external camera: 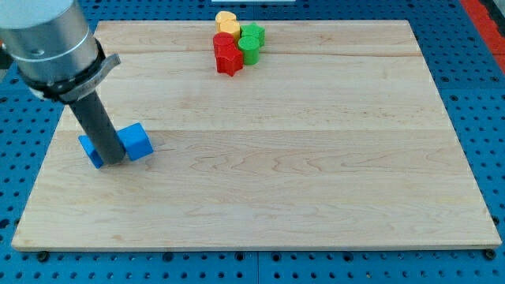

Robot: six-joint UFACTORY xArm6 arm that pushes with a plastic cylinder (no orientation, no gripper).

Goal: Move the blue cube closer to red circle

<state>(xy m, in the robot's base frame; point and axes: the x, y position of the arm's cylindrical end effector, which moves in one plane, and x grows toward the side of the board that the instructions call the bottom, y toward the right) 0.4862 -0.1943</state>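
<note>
Your tip (114, 161) sits between two blue blocks (137, 142), touching them. No pincer shows, only the rod. The red blocks (227, 54) lie close together, toward the view's top centre.

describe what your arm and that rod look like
My arm ends in a wide, light grey cylinder with a darker grey collar beneath it. From it runs a straight, dark grey rod down to my tip. No cables or markings show.

Wooden board (300, 173), blue blocks (136, 142) at left, red (227, 54), green (252, 41), yellow (227, 21) cluster at top
</note>
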